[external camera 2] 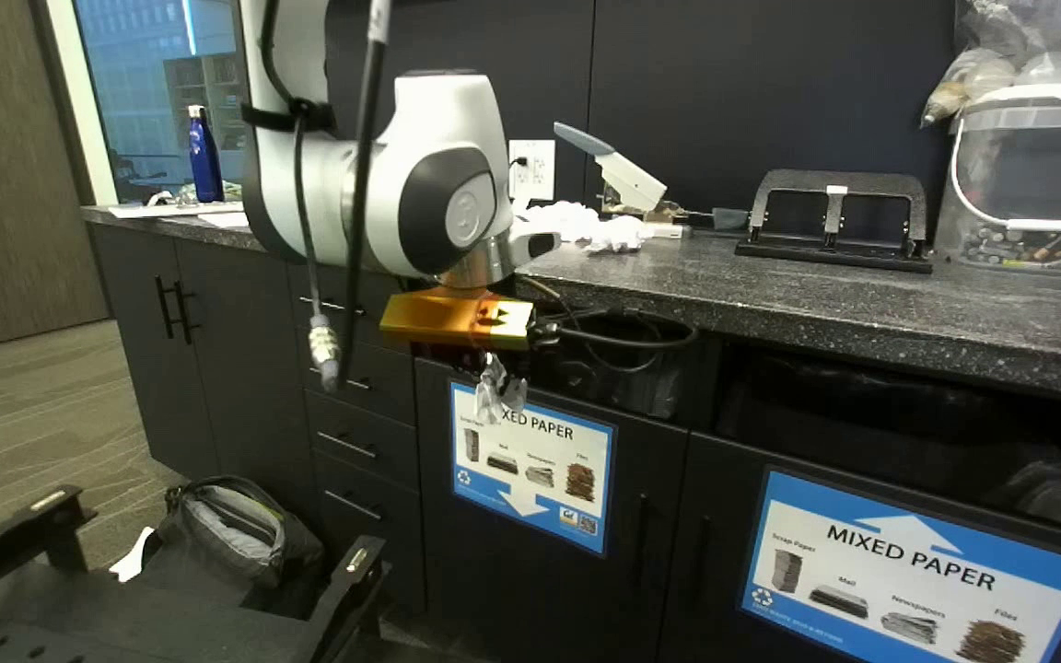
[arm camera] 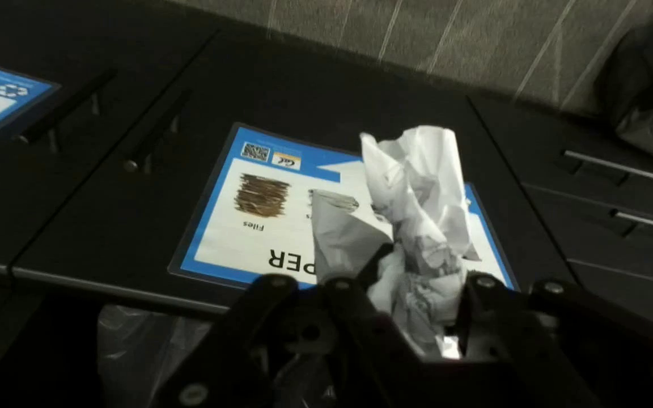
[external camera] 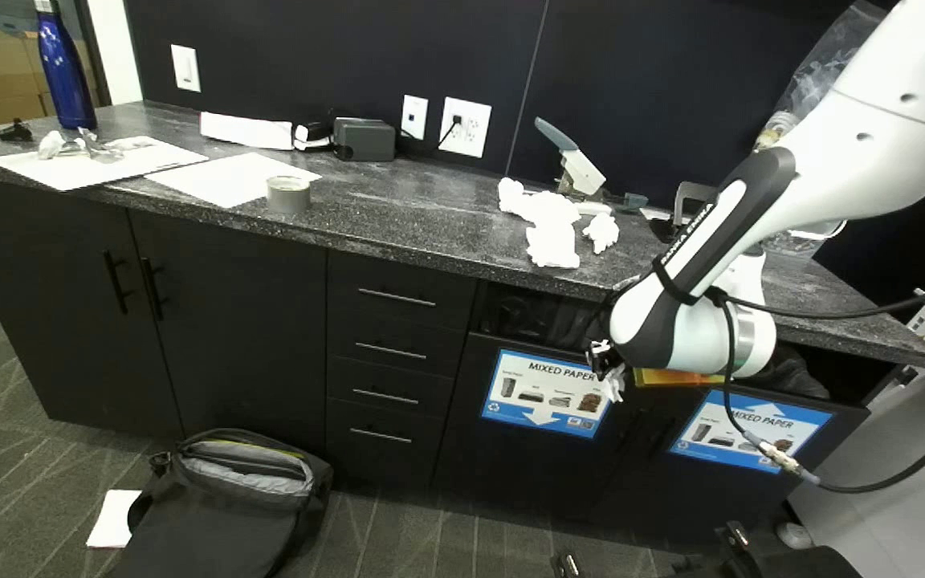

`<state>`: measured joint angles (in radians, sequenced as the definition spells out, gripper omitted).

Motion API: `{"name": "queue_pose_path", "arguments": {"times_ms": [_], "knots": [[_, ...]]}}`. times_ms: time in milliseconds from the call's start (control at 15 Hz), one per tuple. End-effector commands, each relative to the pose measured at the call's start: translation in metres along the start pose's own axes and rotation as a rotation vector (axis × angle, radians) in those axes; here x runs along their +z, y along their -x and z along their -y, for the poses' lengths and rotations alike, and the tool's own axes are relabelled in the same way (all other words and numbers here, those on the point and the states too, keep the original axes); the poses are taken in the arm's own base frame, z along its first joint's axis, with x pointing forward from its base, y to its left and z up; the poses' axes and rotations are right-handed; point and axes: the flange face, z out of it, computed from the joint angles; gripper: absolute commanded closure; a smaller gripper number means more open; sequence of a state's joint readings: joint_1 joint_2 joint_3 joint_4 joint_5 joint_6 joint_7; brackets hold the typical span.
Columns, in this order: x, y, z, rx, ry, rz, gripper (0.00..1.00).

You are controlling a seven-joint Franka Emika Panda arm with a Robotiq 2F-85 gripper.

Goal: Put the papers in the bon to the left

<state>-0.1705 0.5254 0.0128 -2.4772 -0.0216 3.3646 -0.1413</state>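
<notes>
End effector [arm camera: 423,286], one: drawn together and pinching a crumpled white paper wad [arm camera: 431,209], which jutted past the tips in the wrist view.

Held wad: hung outside the left bin [external camera 2: 530,589], in front of its blue label [external camera: 539,397], covering part of that label in all three views. Whether it touched the bin's front could not be told.

Paper wads [external camera: 549,221], white, crumpled: lay loosely bunched on the dark speckled table [external camera: 414,205], reaching near its front edge. One smaller wad [external camera: 601,233] sat just beside the main bunch.

Right bin [external camera 2: 724,470], black: stood beside the left one, both beneath the table. Both labels read MIXED PAPER; the left arrow pointed down, the right arrow up.

Stapler [external camera: 579,168], grey and white: upper arm raised, behind the wads.

Hole punch [external camera 2: 834,216], black: right of the stapler in an exterior view.

Bucket [external camera 2: 1019,189], clear, white-handled: right of the punch.

Sheets [external camera: 230,178], flat, white, two: lay toward the table's left end, a roll of tape [external camera: 288,197] near them.

Bottle [external camera: 65,72], blue: stood upright behind the sheets.

Bag [external camera: 222,514], dark, open-topped: rested on the floor [external camera: 398,530].
</notes>
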Motion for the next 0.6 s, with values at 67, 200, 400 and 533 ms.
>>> {"name": "queue_pose_path", "arguments": {"times_ms": [67, 200, 400, 533], "knots": [[0.037, -0.009, -0.003, 0.145, -0.008, -0.203, 0.85], [0.047, -0.015, -0.007, 0.192, -0.003, -0.291, 0.86], [0.058, -0.033, -0.013, 0.254, 0.006, -0.418, 0.85], [0.067, -0.043, -0.017, 0.285, 0.011, -0.501, 0.86]]}}
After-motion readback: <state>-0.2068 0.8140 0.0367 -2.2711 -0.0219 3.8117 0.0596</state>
